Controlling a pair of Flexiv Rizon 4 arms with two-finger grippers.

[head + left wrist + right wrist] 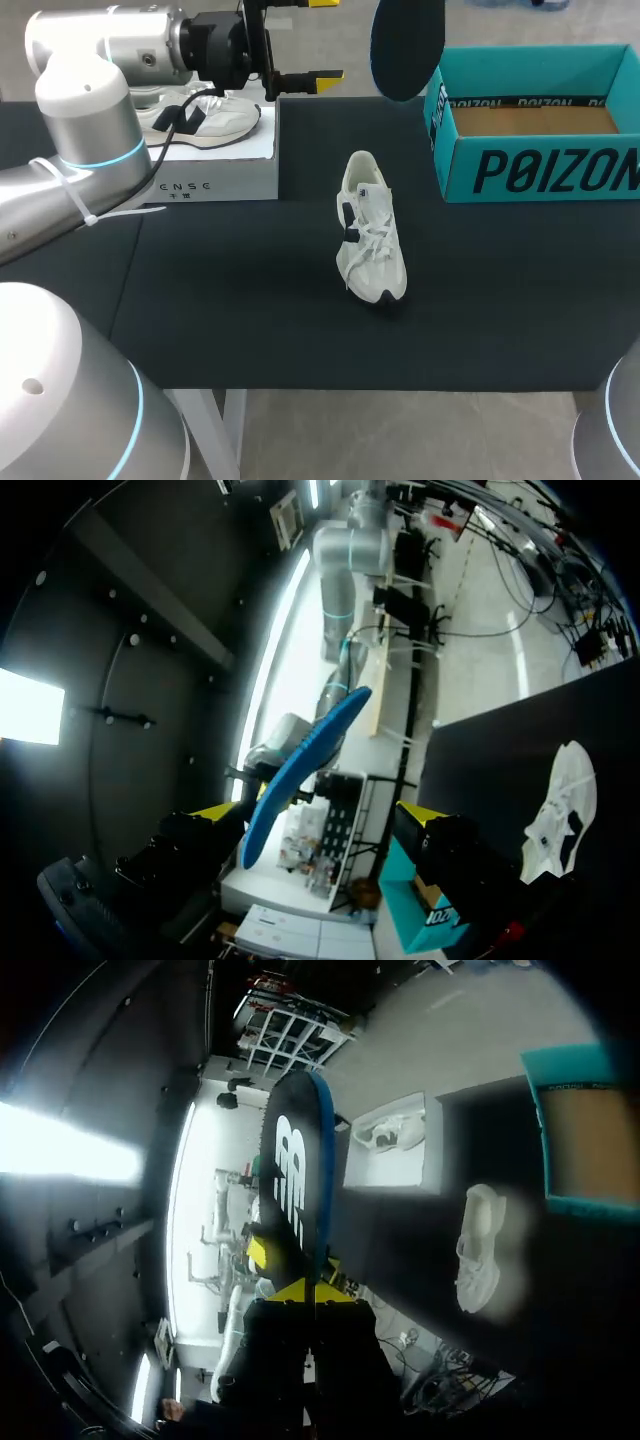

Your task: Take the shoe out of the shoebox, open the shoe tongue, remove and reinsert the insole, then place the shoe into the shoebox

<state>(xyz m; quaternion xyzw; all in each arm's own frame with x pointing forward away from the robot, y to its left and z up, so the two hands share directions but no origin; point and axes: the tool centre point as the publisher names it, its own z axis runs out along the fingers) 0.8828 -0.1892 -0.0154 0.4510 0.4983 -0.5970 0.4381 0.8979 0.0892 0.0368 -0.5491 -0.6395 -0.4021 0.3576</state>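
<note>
A white shoe (371, 230) lies on the black table mat, toe toward the front; it also shows in the wrist views (560, 802) (480, 1250). The dark blue insole (405, 45) hangs in the air above the table's far side. My right gripper (300, 1292) is shut on the insole's (295, 1185) upper end and is out of the head view. My left gripper (318, 40) (315, 815) stands open, level, just left of the insole (300, 770) and not touching it. The teal shoebox (540, 165) (585, 1205) stands open at the far right.
A white box (215, 170) with a second white shoe (205, 118) on top stands at the far left, under my left arm. The teal box's cardboard floor (530, 118) is bare.
</note>
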